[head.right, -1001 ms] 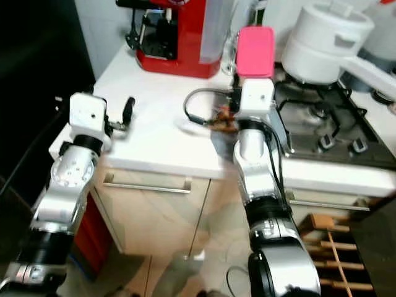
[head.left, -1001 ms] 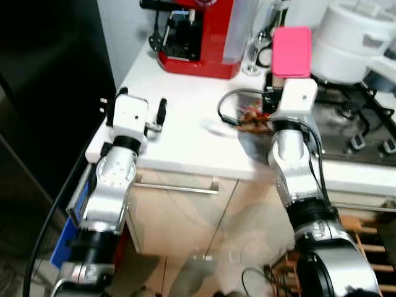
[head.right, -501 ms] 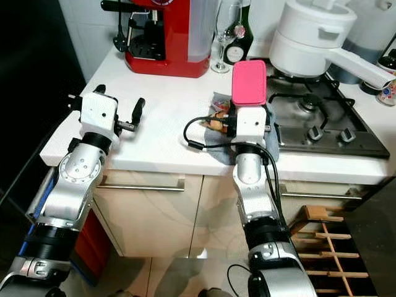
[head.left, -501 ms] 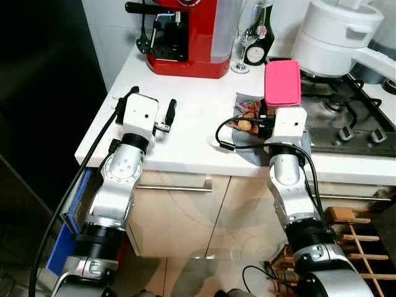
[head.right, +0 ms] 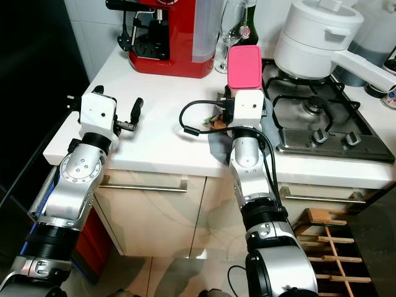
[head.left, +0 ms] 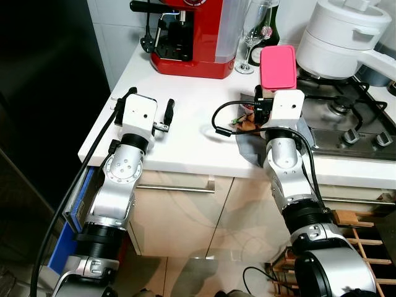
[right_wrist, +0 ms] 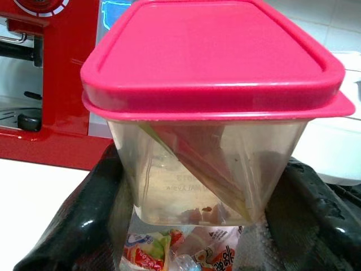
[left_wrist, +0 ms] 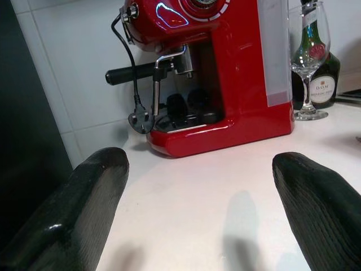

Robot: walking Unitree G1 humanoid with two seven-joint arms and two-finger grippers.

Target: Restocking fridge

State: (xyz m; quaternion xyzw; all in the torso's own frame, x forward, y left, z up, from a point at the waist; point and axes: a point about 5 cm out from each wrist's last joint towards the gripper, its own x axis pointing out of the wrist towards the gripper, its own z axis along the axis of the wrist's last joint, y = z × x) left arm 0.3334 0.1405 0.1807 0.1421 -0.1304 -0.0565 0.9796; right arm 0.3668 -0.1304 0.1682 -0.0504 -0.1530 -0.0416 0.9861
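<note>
My right gripper [right_wrist: 197,192] is shut on a clear plastic container with a pink lid [head.left: 277,67], held upright above the white counter [head.left: 185,133] by the hob's edge. Its black fingers [right_wrist: 96,220] press both side walls of the container [right_wrist: 214,169], which holds food scraps. Under it lie colourful snack packets [right_wrist: 169,251] on a grey cloth [head.left: 247,147]. My left gripper [head.left: 151,97] hovers open over the counter's left part, with nothing between its fingers [left_wrist: 84,209].
A red coffee machine [head.left: 192,37], a wine glass [head.left: 253,31] and a dark bottle [left_wrist: 316,68] stand at the back of the counter. A white pot [head.left: 343,37] sits on the gas hob [head.left: 346,117]. The dark fridge front [head.left: 43,93] is at the left.
The head camera has shifted and steadied. My right gripper has carried the pink-lidded container slightly down and to the left. The left arm holds its place.
</note>
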